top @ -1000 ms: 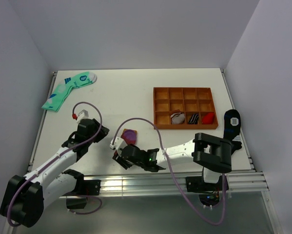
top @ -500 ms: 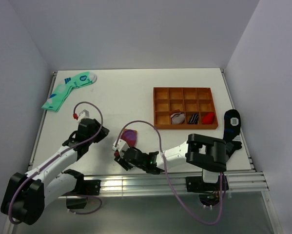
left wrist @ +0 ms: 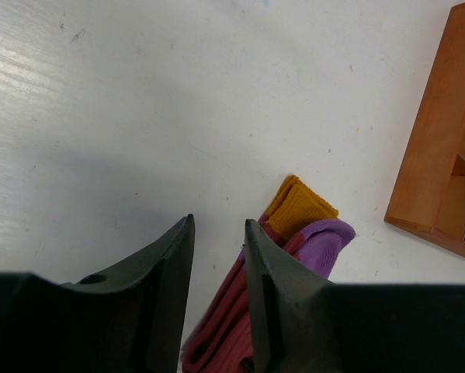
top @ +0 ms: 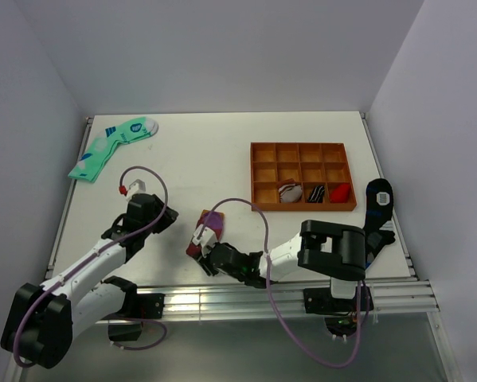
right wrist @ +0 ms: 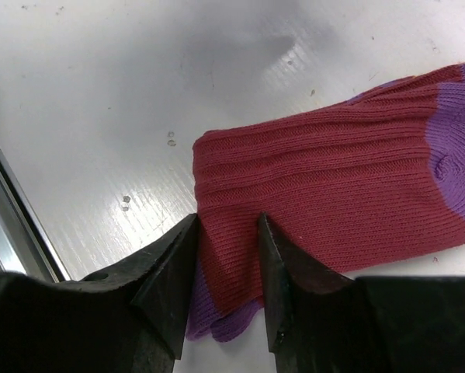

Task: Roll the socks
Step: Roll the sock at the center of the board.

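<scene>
The socks (top: 208, 228) lie folded on the white table near its front edge: maroon ribbed knit with purple ends and a mustard cuff (left wrist: 298, 206). My right gripper (right wrist: 227, 217) reaches in low from the right, and its jaws pinch the folded maroon edge of the socks (right wrist: 333, 179), with a purple tip poking out below. In the top view that right gripper (top: 207, 253) sits at the socks' near end. The left gripper (left wrist: 219, 221) stands just left of the socks (left wrist: 224, 326), its jaws a little apart over bare table and holding nothing.
An orange wooden tray (top: 302, 146) with compartments stands right of centre, three rolled sock bundles (top: 316, 192) in its front row. Mint-green socks (top: 111, 143) lie at the back left. A black sock (top: 378, 199) rests at the right edge. A metal rail (top: 246, 298) runs along the table's front.
My right gripper has stayed at the near end of the socks, and its jaws have narrowed on the fabric. The socks look bunched up. The left arm has hardly moved.
</scene>
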Robot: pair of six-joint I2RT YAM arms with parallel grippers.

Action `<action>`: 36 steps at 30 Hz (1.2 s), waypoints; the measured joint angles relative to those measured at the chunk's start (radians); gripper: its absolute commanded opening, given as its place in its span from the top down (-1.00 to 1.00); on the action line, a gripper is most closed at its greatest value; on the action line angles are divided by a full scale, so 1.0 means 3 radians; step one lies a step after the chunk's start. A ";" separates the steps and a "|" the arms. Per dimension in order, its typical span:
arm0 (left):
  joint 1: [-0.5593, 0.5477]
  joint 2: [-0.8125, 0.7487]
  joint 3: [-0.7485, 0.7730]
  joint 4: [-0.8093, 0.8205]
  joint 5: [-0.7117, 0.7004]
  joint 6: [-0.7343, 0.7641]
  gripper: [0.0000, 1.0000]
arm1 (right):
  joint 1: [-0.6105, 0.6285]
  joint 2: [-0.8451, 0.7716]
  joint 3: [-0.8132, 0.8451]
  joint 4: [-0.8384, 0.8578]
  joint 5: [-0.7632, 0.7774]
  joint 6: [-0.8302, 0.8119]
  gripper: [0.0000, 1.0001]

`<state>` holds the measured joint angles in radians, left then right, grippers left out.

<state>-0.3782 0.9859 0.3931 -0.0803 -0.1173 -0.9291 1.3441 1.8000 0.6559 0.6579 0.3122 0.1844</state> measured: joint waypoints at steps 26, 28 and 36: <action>-0.0509 -0.0472 -0.0504 0.0490 -0.0014 -0.0193 0.22 | -0.1041 -0.0306 -0.0085 -0.0498 -0.2096 0.0736 0.56; -0.0581 -0.0565 -0.0557 0.0506 -0.0065 -0.0205 0.21 | -0.1128 -0.0275 0.0005 -0.0671 -0.2321 0.0796 0.57; -0.0867 -0.1083 -0.1012 0.0799 -0.0278 -0.0214 0.10 | -0.1376 -0.0038 0.0273 -0.1045 -0.3126 0.1026 0.62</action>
<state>-0.6384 0.6609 0.0895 0.1593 -0.2008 -0.9932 0.9314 1.7885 0.7380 0.3443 -0.6254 0.4923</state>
